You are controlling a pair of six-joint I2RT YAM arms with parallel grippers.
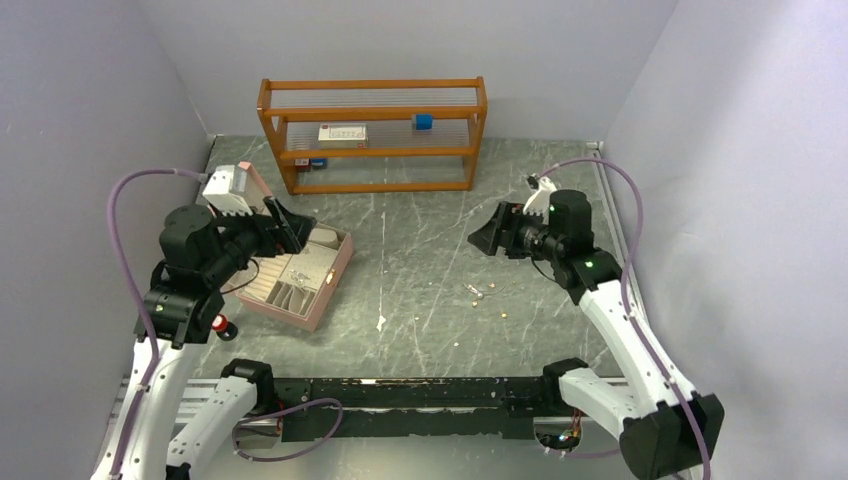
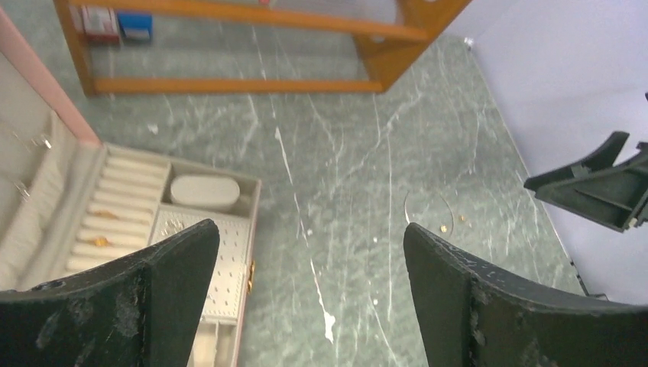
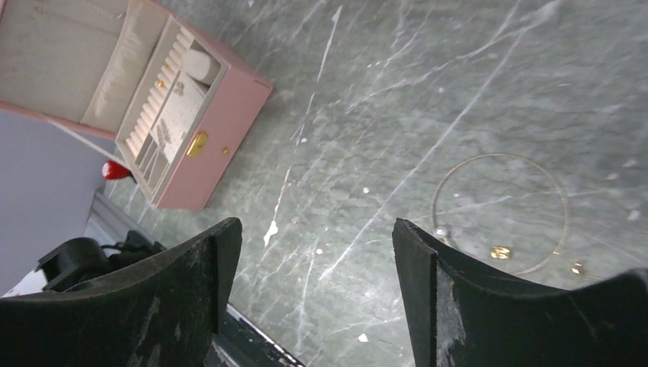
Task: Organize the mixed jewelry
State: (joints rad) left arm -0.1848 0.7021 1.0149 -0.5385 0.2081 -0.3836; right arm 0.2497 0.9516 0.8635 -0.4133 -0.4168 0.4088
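Loose jewelry lies on the green marble table: a silvery piece (image 1: 475,292) and gold bits (image 1: 505,315). In the right wrist view I see a thin gold hoop (image 3: 497,155) with gold studs (image 3: 500,251) beside it. The open pink jewelry box (image 1: 335,270) holds gold rings (image 2: 99,241) in its roll slots and small pieces on the perforated pad (image 2: 172,225). My left gripper (image 1: 290,225) (image 2: 312,233) hovers open over the box's back edge, empty. My right gripper (image 1: 490,235) (image 3: 317,229) hangs open above the table, near the loose pieces.
A wooden shelf (image 1: 372,135) stands at the back with a white box (image 1: 342,134) and a blue block (image 1: 423,121). A red-capped black cylinder (image 1: 222,325) sits by the left arm's base. Grey walls close in both sides.
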